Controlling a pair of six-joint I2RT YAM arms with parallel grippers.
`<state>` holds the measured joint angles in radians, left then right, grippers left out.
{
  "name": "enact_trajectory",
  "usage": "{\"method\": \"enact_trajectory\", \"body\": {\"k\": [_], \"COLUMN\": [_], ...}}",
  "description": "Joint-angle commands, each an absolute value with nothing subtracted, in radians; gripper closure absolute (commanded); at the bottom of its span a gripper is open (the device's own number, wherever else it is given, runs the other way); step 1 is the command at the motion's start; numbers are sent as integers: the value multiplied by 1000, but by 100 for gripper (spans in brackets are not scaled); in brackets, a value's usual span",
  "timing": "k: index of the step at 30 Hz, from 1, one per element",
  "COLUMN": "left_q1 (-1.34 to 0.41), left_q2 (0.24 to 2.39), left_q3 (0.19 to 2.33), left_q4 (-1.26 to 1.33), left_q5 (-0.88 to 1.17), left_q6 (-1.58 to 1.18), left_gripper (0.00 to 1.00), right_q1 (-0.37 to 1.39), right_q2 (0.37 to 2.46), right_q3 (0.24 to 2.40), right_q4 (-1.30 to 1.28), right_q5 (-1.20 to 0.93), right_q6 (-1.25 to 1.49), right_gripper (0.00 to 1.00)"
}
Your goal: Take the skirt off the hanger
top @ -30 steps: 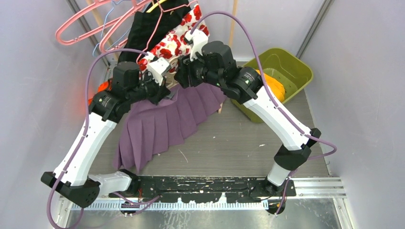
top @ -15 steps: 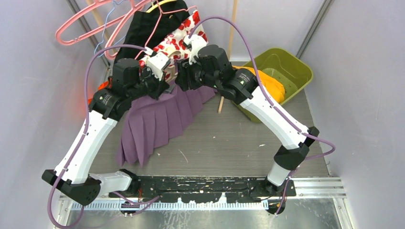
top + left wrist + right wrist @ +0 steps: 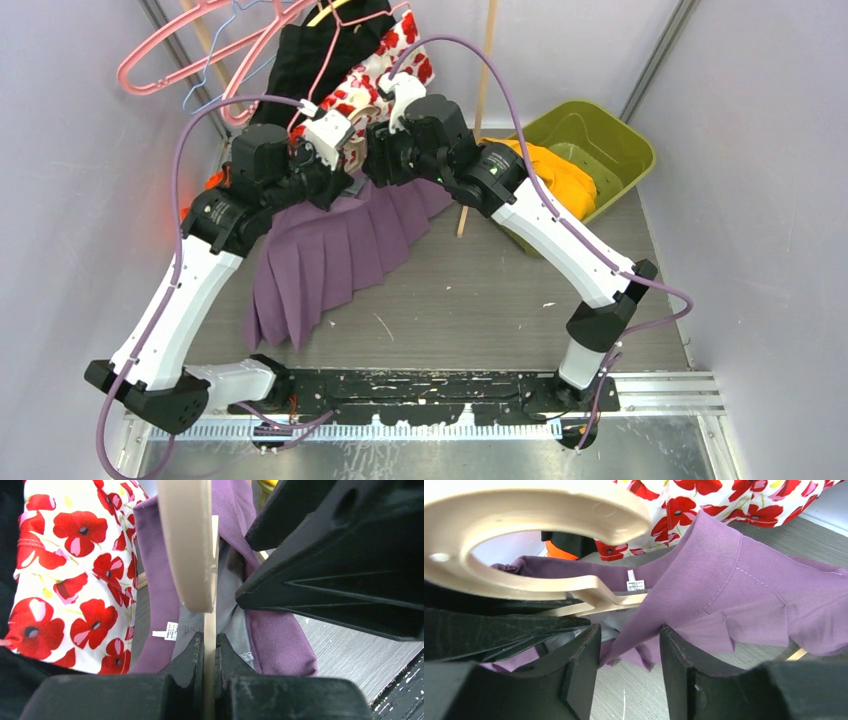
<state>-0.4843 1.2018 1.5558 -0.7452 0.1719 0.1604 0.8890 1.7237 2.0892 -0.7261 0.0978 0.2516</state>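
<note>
Top view: the grey wood-look table (image 3: 480, 290) takes up most of the shot. Biggest thing on it is the purple pleated skirt (image 3: 330, 255). Its hem fans out flat toward 7 o'clock, and the waist end is pulled up toward 12, right where the two arms meet. The left arm (image 3: 185, 290) reaches in from 8 o'clock and the right arm (image 3: 565, 245) from 4.

At 2 o'clock there's an olive green bin (image 3: 610, 135) with something orange (image 3: 555, 170) bunched inside it. Up at 12 o'clock, behind the arms, there's a white garment with red poppies (image 3: 385, 65), and a black garment (image 3: 300, 60) just beside it at 11.

The skirt isn't off yet. In the wrist views the waistband (image 3: 734, 585) is wrapped around a pale wooden hanger (image 3: 187, 545).

The left jaws are closed tight on the thin flat edge of that hanger, which is pinched right between them at 6 o'clock in the left wrist view. The right jaws stand roughly half open with a fold of the waistband hanging down into the gap. I honestly can't tell if they're pressing on the cloth or just straddling it.

A small white label (image 3: 171, 630) shows on the skirt's grey lining, just beside the hanger.
</note>
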Motion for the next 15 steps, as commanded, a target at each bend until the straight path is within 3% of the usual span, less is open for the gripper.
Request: {"method": "enact_trajectory", "body": {"k": [1, 7, 15], "left_q1": [-491, -490, -491], "left_q2": [1131, 1110, 1062], "left_q3": [1624, 1637, 1632], "left_q4": [-610, -644, -766], "left_q5": [177, 173, 117], "left_q6": [150, 158, 212], "left_gripper": [100, 100, 100], "right_q1": [892, 892, 892], "right_q2": [1726, 1731, 1690], "right_q3": [2097, 2102, 2083], "right_q4": [-665, -669, -631], "right_q5": [123, 189, 386], "right_q6": [281, 300, 296], "right_gripper": [53, 98, 99]}}
